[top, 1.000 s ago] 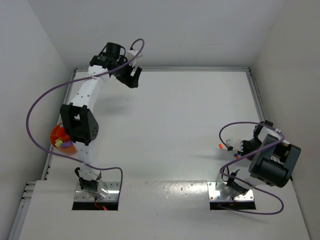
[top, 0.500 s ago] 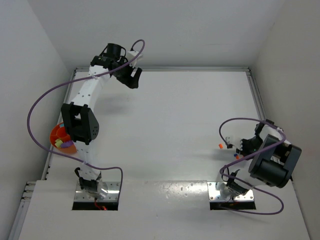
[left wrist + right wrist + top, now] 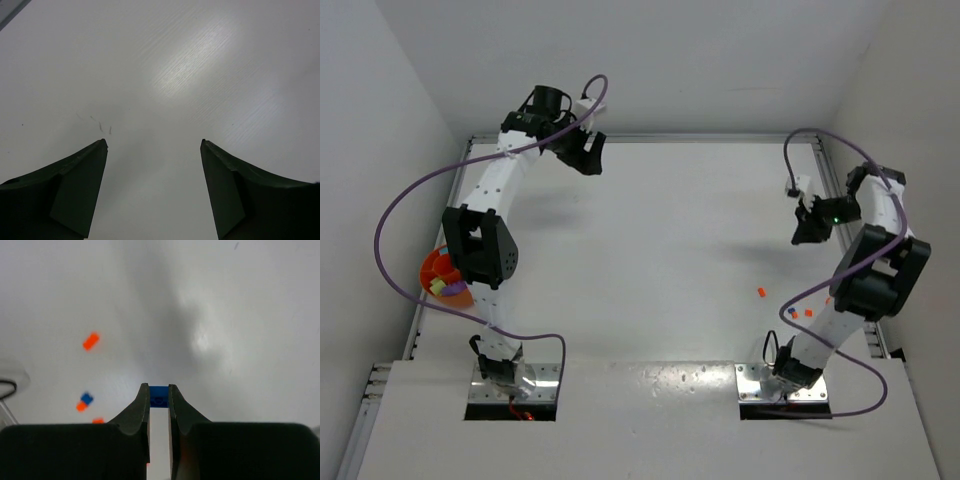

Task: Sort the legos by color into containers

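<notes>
My right gripper (image 3: pixel 159 388) is shut on a small blue lego (image 3: pixel 159 396) and holds it high above the table; in the top view it (image 3: pixel 807 230) hangs at the right side. Below it lie loose legos: an orange one (image 3: pixel 90 341), also in the top view (image 3: pixel 761 292), and a blue one (image 3: pixel 87 399) touching an orange one (image 3: pixel 81 406). My left gripper (image 3: pixel 154 142) is open and empty over bare table at the far left (image 3: pixel 586 155). The orange bowl (image 3: pixel 438 270) sits at the left edge, partly hidden by the left arm, with purple and lime legos (image 3: pixel 440 287) in it.
Walls close in the table on the left, back and right. A metal rail (image 3: pixel 840 210) runs along the right edge next to my right arm. Purple cables (image 3: pixel 390 220) loop off both arms.
My right arm has swung up and away from the near right to the far right, lifting the blue lego off the table. The left arm has barely moved.
</notes>
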`<action>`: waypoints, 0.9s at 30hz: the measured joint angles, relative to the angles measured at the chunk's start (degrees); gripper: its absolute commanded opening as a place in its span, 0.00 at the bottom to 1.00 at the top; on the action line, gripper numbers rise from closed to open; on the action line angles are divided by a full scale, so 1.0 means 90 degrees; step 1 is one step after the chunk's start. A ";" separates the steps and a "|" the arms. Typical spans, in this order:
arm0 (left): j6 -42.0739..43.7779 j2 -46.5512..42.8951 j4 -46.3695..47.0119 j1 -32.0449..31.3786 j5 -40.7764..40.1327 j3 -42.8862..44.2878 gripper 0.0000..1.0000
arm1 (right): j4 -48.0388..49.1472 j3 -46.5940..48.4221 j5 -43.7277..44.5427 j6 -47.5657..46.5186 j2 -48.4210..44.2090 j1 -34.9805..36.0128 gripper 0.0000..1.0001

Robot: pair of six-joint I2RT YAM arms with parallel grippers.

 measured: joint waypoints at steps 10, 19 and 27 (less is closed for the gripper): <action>-0.1035 -0.0466 0.0461 -0.0015 0.0442 -0.0872 0.79 | -0.0656 0.2125 -0.3514 0.3604 0.2081 0.1258 0.00; -0.2062 -0.1554 0.1600 -0.0848 0.0476 -0.2890 0.78 | -0.0726 0.2336 -0.5357 0.5622 0.2892 0.2392 0.00; -0.2429 -0.1608 0.2640 -0.1625 0.0153 -0.3101 0.75 | 0.4146 -0.0357 -0.4575 1.1358 0.1464 0.2897 0.00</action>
